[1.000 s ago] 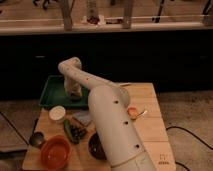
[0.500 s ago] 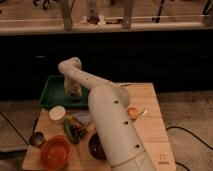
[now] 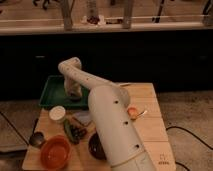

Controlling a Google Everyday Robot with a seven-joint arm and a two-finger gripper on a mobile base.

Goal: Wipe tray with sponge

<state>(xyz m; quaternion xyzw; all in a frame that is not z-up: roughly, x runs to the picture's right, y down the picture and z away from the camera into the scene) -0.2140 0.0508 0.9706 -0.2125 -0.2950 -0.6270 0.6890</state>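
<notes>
The green tray (image 3: 51, 93) lies at the back left of the wooden table. My white arm reaches from the bottom of the view across the table, bends at an elbow above the tray and comes down into it. The gripper (image 3: 74, 95) is down inside the tray, near its right half. The sponge does not show; it may be under the gripper.
An orange bowl (image 3: 55, 152) sits at the front left, a dark bowl (image 3: 96, 146) beside it, a small white cup (image 3: 57, 114), a metal cup (image 3: 36, 138), a green vegetable (image 3: 74, 129) and an orange item (image 3: 133, 112) on the wooden table (image 3: 150, 135). A dark counter stands behind.
</notes>
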